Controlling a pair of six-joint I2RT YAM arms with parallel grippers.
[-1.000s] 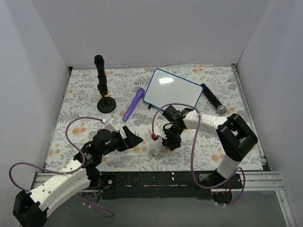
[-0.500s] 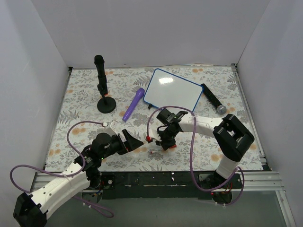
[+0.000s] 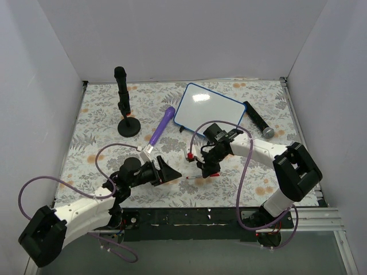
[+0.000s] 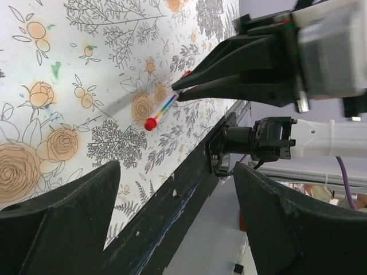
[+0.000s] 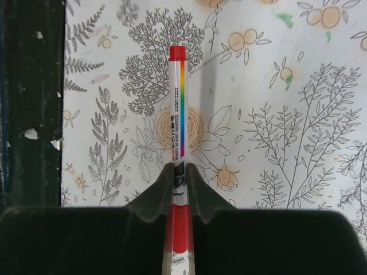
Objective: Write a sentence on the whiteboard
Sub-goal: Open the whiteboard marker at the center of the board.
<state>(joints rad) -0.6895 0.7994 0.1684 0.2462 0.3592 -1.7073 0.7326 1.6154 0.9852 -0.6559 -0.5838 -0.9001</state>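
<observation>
The whiteboard [image 3: 209, 109] lies blank at the back centre; no red sentence shows on it. My right gripper [image 5: 178, 175] is shut on a white marker [image 5: 176, 109] with a rainbow stripe and red ends, held low over the floral mat. In the top view the right gripper [image 3: 205, 171] holds the marker [image 3: 190, 179] pointing at my left gripper [image 3: 174, 173]. The left gripper [image 4: 172, 229] is open and empty. In its wrist view the marker [image 4: 160, 110] sticks out of the right gripper's fingers [image 4: 229, 57], apart from the left jaws.
A black microphone on a round stand [image 3: 123, 103] is at the back left. A purple microphone [image 3: 162, 126] lies left of the board and a black one [image 3: 258, 119] right of it. The black table edge [image 4: 189, 189] runs close below the left gripper.
The right gripper closed on the marker that lay on the mat and raised it slightly. The left gripper moved right, toward the marker's free end.
</observation>
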